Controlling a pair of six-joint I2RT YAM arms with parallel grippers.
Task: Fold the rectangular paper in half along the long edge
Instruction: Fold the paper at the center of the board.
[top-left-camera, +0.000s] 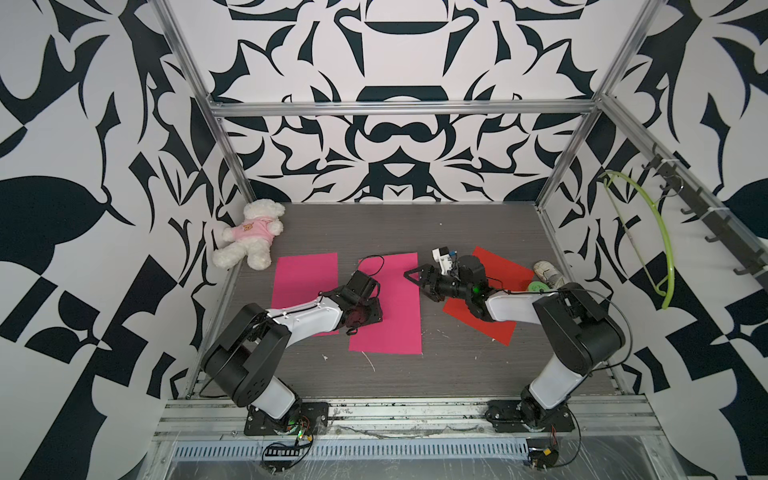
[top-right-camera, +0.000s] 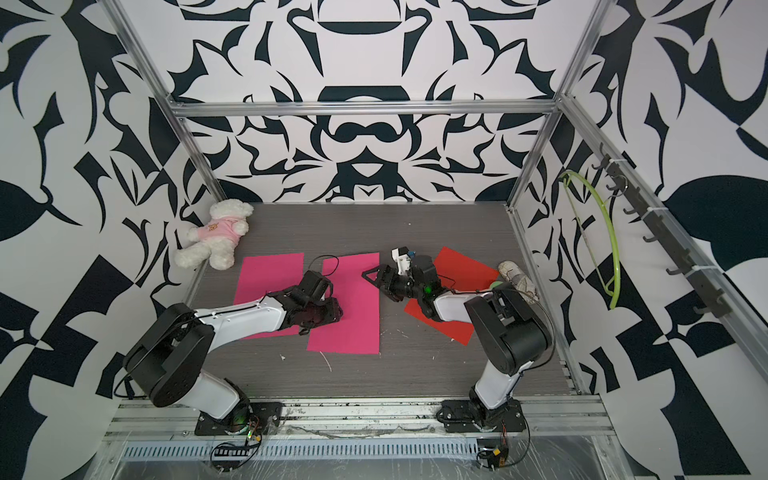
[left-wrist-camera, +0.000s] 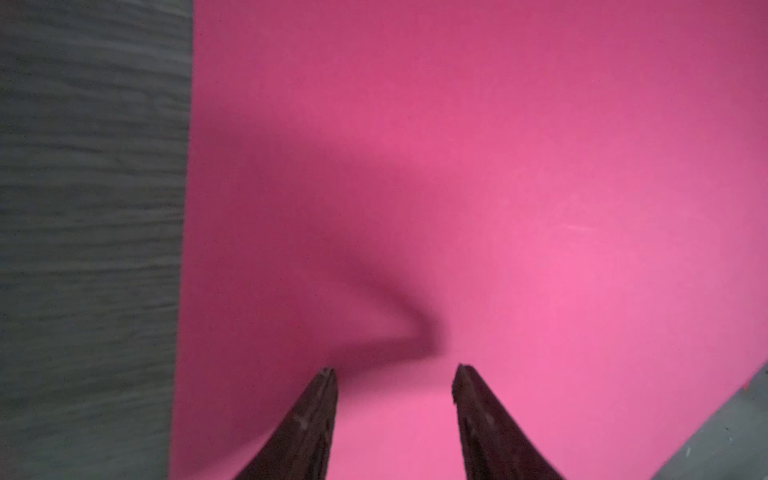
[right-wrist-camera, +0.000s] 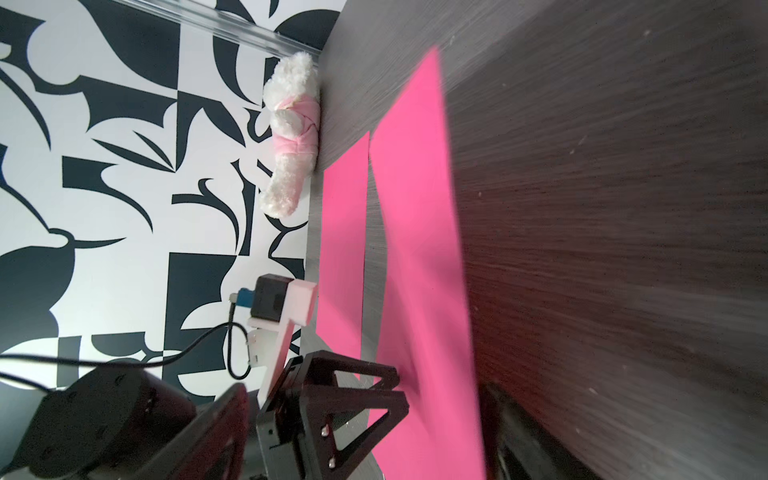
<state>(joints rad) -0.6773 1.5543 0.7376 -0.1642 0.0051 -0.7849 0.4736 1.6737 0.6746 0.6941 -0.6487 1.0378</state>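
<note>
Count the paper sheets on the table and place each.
3. The left pink sheet lies beside the teddy, partly under the left arm; the middle pink sheet mid-table; the red sheet partly under the right arm. Others may be hidden beneath the arms.

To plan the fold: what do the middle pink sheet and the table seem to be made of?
Middle pink sheet: probably thin matte paper; it bows up on the right, with crisp edges, no gloss. Table: apparently grey wood-grain laminate, matte; fine streaks show.

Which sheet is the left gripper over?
The middle pink sheet; the left gripper is open above it. The other pink sheet lies by the teddy; the red sheet under the right arm.
</note>
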